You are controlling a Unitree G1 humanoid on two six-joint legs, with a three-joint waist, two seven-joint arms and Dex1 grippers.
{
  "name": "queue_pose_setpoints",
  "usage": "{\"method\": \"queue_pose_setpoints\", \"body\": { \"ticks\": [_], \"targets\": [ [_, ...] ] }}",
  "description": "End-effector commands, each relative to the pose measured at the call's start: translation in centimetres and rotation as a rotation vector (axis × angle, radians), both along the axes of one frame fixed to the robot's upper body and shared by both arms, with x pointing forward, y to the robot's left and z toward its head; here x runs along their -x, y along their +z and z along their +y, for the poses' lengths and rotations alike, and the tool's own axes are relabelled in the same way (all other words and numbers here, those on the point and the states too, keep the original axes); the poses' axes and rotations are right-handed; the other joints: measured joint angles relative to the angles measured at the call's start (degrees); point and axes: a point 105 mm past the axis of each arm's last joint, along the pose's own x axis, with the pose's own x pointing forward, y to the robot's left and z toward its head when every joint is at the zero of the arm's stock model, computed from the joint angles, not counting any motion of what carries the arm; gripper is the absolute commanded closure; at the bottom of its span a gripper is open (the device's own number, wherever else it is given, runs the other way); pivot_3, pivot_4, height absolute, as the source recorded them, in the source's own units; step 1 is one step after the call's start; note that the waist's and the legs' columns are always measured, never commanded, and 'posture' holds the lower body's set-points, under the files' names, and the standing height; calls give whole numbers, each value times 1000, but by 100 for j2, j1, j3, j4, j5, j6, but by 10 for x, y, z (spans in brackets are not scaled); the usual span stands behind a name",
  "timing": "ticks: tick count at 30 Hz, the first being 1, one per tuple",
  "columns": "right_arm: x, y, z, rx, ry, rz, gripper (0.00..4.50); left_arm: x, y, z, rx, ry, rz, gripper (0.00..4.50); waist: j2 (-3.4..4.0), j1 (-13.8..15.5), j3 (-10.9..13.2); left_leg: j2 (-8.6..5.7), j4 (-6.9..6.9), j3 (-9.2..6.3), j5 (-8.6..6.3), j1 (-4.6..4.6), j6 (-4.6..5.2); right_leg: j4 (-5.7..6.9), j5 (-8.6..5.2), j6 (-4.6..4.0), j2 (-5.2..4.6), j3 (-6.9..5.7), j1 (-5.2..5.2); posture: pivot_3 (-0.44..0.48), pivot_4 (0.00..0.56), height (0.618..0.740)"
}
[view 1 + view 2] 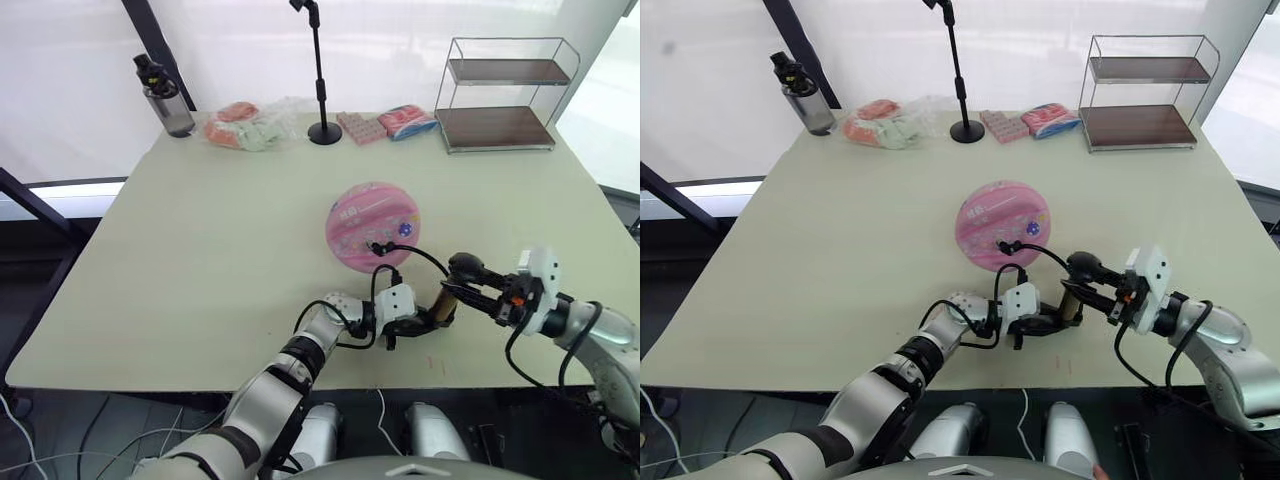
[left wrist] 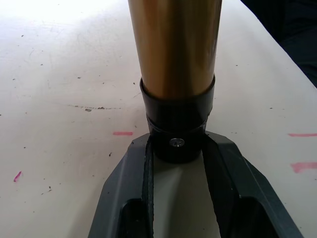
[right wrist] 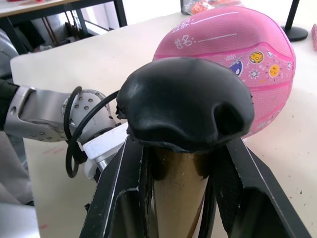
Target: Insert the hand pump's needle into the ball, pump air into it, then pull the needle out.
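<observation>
Left eye view: ball (image 1: 373,226) sits mid-worktop (image 1: 200,260), pump (image 1: 443,303) lies near the front edge, just in front of the ball
Ball: pink, printed side up, free of both pincers; hose (image 1: 412,252) arcs from the pump to a black fitting on its near face
Needle: fitting (image 1: 377,247) touches the ball at the valve; pin itself too small to see, so depth of insertion cannot be told
Left pincer (image 1: 405,327): pinching the pump's black end cap (image 2: 177,133); left wrist view shows both fingers pressed on the cap, gold barrel (image 2: 174,44) running away from them
Reason for left hold: judged an anchor, keeping the end cap steady and low over the worktop so the barrel and knob can be worked against it
Right pincer (image 3: 178,163): fingers (image 3: 121,188) closed on the stem either side, just beneath the black knob (image 3: 185,101)
Reason for right hold: knob's flare sits above the fingers, so a pull outward should catch it; a push would need firm squeeze
Stage: judged pumping phase, needle seated, withdrawal not yet done
Risk: ball is unrestrained; a hard stroke could tug the hose and roll it or unseat the needle
Background: bottle (image 1: 165,96), stand (image 1: 322,70), shelf rack (image 1: 505,92) along the far edge, well apart from the work
</observation>
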Motion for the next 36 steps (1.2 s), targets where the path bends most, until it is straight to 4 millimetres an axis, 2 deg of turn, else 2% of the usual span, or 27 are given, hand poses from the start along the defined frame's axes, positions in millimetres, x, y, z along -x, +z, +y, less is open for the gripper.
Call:
{"method": "queue_pose_setpoints", "body": {
  "ticks": [1,9,17,20,27,31,36],
  "targets": [
    [3,57,-8,-20,15,-151,3420,16,-32,17,-100,-1,103,3405,7,24,15,0,0,0,0,-2,0,-1,0,0,0,0,-2,0,150,740],
    [6,114,-17,-53,19,-244,3420,17,-32,16,-102,-8,102,3405,-3,75,53,4,4,5,0,-15,0,-2,1,0,3,1,-15,0,150,740],
    [11,147,-22,-71,34,-251,3420,16,-32,17,-106,-8,99,3405,1,79,58,5,6,5,1,-22,1,-6,2,0,1,-1,-18,0,150,740],
    [14,153,-22,-80,54,-217,3420,16,-32,17,-105,-9,99,3405,4,80,57,5,12,4,1,-46,1,-6,3,0,1,-2,-41,0,150,740],
    [14,143,-20,-53,60,-147,3420,18,-33,17,-104,-9,102,3405,5,88,56,4,20,6,2,-78,1,-1,7,-4,-3,-1,-73,0,150,740],
    [9,119,-18,0,40,-115,3420,18,-33,17,-103,-7,100,3405,7,87,55,4,20,8,2,-77,1,-1,7,-3,-2,-2,-72,0,150,740],
    [5,79,-13,17,22,-56,3420,17,-33,17,-104,-5,99,3405,3,78,50,5,21,9,2,-69,1,2,7,-2,1,0,-68,0,150,740]
  ]
}}
